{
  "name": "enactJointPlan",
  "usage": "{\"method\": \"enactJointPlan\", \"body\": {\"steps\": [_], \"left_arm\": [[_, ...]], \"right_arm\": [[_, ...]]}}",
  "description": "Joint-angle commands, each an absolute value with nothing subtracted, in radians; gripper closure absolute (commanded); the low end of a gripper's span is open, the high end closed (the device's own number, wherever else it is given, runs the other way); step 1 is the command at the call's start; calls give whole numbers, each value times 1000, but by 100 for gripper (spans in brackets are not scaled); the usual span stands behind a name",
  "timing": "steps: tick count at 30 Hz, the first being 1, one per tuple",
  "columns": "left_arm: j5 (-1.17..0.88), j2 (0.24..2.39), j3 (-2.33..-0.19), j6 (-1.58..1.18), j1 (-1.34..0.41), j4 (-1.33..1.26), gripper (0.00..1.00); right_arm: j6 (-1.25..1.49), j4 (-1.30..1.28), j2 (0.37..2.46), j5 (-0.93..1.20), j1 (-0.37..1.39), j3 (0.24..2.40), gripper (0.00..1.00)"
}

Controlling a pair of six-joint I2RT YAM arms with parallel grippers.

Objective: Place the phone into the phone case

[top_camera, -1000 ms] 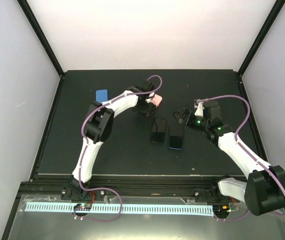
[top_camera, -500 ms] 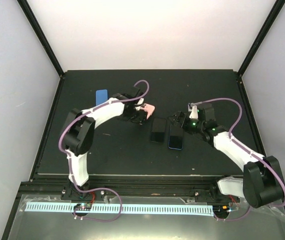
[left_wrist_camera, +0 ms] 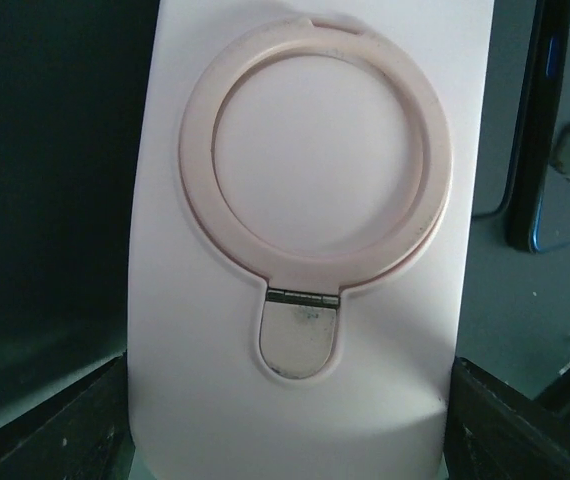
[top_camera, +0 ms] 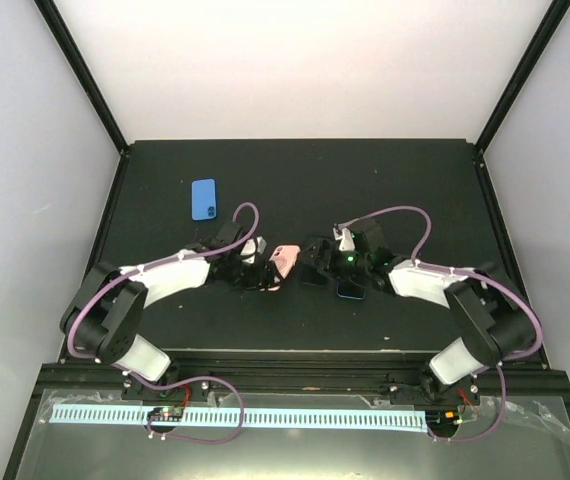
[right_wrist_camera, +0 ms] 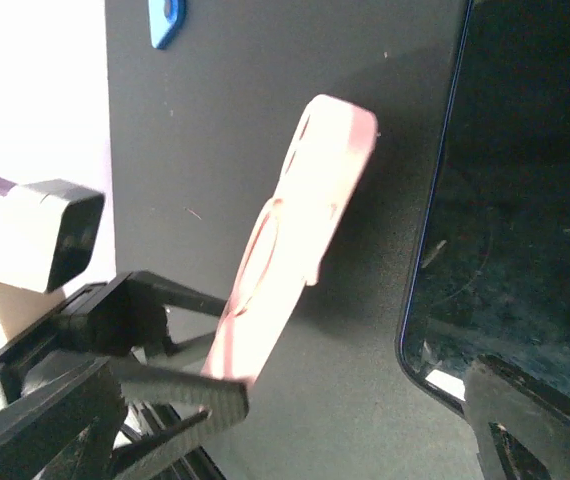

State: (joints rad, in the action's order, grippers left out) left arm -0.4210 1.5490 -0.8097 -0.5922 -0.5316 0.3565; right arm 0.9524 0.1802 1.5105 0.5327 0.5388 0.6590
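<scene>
The pale pink phone case (top_camera: pixel 283 262) is clamped by its lower end in my left gripper (top_camera: pixel 263 273) and stands tilted above the mat. In the left wrist view the case (left_wrist_camera: pixel 305 330) fills the frame, with its back ring (left_wrist_camera: pixel 197 170) facing the camera, between the gripper's (left_wrist_camera: pixel 290 425) two dark fingers. My right gripper (top_camera: pixel 318 263) is open and empty just right of the case, low over a dark phone (right_wrist_camera: pixel 510 200) lying screen up. The right wrist view shows the case (right_wrist_camera: pixel 310 200) edge-on, left of that phone. A second, blue-rimmed phone (top_camera: pixel 351 291) lies under the right arm.
A blue phone-sized slab (top_camera: pixel 203 198) lies at the back left of the black mat (top_camera: pixel 415 180). Black frame posts (top_camera: pixel 85 75) and pale walls enclose the mat. The left wrist view shows a phone's blue edge (left_wrist_camera: pixel 540 130) at the right.
Both arms swung down and to the left. The left gripper carried the pink case from the back of the mat to its middle. The right gripper moved left over the two phones.
</scene>
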Motion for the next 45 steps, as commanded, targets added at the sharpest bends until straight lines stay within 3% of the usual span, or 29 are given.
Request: {"method": "enactJointPlan", "body": {"steps": [1,18,24,33,45], "left_arm": [[-514,1456,-708,-705,-535,168,24],[-604,1449,-581,-839,-604,-42,23],[-605,1479,-563,-871,-619,-87,16],[-485,1444,-563,-843,-611,45,2],[-343,1293,-565,-785,-555,236,1]], "right_arm": [[1073,337,1593,545,580,662,6],[1182,527,1732,579,657,704,11],[1169,483,1736,573,667,746,14],[1178,479,1788,576,675,792,16],[1219,491,1818,587,708,831,19]]}}
